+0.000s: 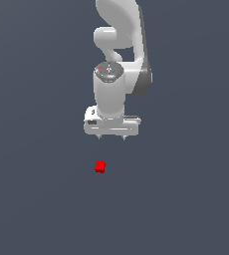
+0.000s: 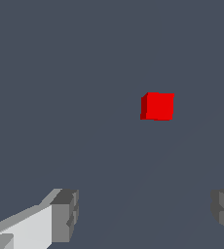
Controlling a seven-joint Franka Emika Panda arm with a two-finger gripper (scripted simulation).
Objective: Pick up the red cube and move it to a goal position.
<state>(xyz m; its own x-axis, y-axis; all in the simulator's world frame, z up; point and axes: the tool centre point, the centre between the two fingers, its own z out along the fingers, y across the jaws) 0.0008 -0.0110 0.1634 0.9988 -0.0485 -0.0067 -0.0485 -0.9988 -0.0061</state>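
Dark grey floor: one red cube, one tool spread wide.

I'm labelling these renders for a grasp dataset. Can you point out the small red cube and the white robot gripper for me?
small matte red cube (image 1: 100, 167): exterior view, centre of its visible face.
white robot gripper (image 1: 111, 137): exterior view, midway between its two fingertips, jaws spread apart.
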